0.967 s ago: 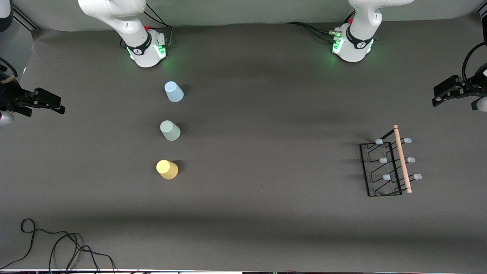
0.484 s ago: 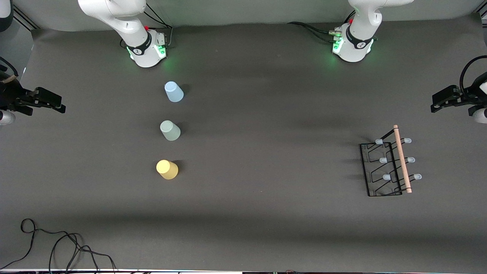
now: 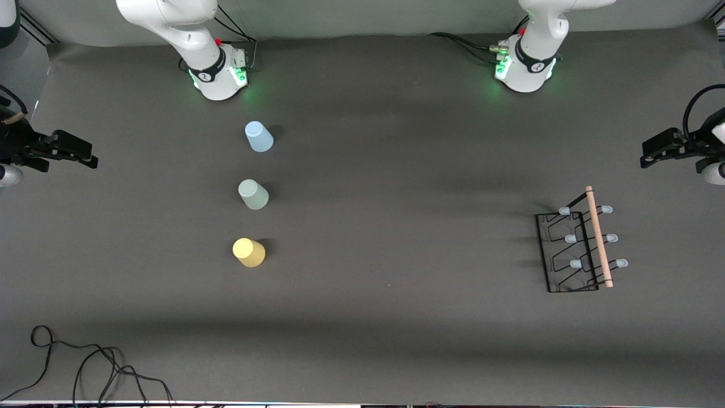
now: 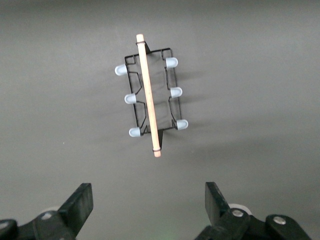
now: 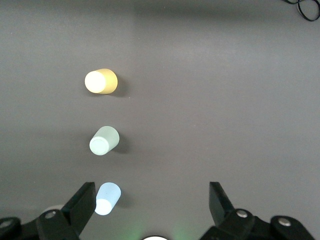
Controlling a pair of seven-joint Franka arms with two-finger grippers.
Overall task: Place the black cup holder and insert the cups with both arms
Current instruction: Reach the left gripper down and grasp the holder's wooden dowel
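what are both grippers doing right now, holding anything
Left gripper: open, holding nothing, up over the table near the cup holder.
Right gripper: open, holding nothing, up over the table near the cups.

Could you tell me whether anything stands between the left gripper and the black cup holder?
Nothing visible does. The left gripper hangs open above the table's edge at the left arm's end, and only bare mat lies between it and the black cup holder. The cups stand toward the right arm's end.
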